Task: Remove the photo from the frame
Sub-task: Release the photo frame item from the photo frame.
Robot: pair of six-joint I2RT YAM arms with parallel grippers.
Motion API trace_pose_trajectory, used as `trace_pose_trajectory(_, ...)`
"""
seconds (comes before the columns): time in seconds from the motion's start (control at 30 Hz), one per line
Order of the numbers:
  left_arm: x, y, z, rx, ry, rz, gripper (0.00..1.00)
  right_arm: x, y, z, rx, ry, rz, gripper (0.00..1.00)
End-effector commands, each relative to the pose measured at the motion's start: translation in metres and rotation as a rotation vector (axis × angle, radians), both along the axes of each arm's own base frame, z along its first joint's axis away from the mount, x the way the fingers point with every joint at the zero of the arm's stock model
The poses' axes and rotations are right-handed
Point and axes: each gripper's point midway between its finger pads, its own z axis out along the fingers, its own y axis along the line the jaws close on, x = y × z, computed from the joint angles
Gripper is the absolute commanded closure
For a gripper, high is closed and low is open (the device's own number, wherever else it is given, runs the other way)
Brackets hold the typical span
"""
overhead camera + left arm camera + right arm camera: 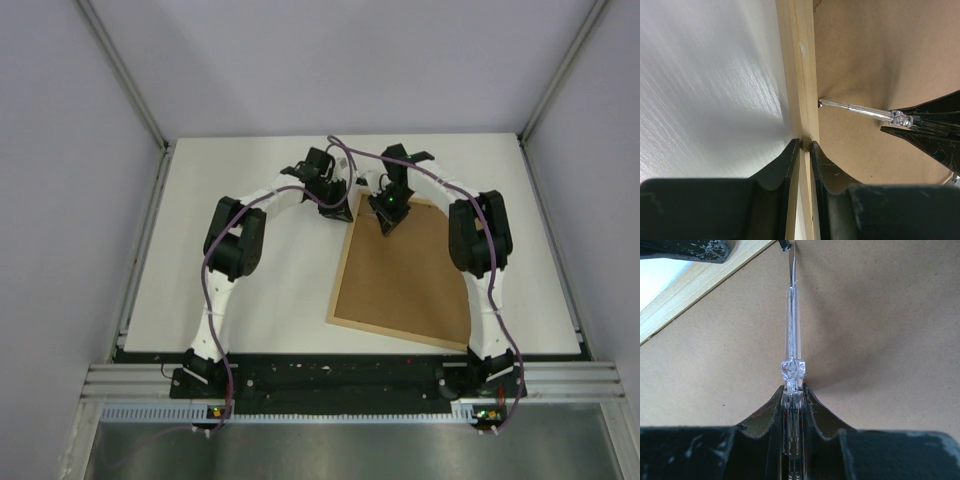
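Lying back-up on the white table, the frame holds a brown backing board inside its light-wood rails. The photo cannot be seen from this side. The frame's long axis runs from its near edge by the arm bases toward its far edge, slightly skewed. At the frame's far-left corner, the left gripper is closed, with its fingertips on top of the wooden rail. Just inside that rail, the right gripper is nipped narrowly on a clear-handled screwdriver. The screwdriver's metal tip meets the seam between the board and the rail.
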Motion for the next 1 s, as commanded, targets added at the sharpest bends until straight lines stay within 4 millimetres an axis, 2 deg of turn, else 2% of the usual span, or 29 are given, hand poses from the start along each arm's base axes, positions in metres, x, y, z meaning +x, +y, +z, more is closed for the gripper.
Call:
trace_pose_trajectory(0.0,-0.0054,-0.0157,0.0032,-0.025,-0.01,-0.049,0.81,-0.0132,0.011,0.0035,0.007,0.003,0.054,1.0)
trace_pose_trajectory(0.97,-0.0044,-0.0155,0.0059,-0.023,-0.017,-0.048,0.81,-0.016,0.0036,0.0111,0.05,0.031,0.038,1.0)
